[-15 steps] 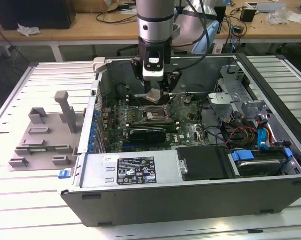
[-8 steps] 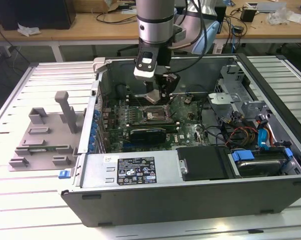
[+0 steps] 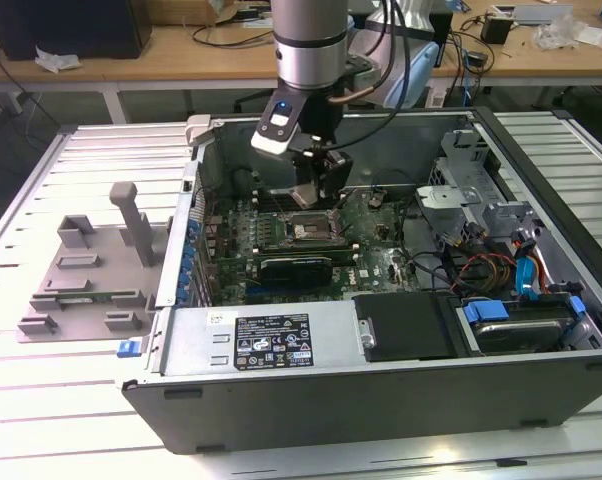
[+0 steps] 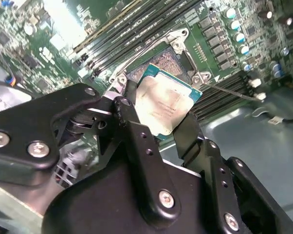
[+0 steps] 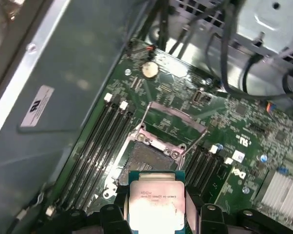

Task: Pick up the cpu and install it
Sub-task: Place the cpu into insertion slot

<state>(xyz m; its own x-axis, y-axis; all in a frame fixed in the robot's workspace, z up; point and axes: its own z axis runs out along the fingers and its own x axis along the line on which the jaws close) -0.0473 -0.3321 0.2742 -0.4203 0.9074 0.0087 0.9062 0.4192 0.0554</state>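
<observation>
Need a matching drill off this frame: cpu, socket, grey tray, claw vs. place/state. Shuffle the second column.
Things:
1. cpu
2. socket
3. grey tray
4. claw

Places or states:
A. outside the computer case, on the exterior view's left
B. shut on the chip's edges
C. gripped, silver top showing, close over the socket
D. empty, frame flipped open

Pairs: 1-C, 2-D, 3-A, 4-B

faint print on cpu (image 5: 156,207), seemingly unreadable
</observation>
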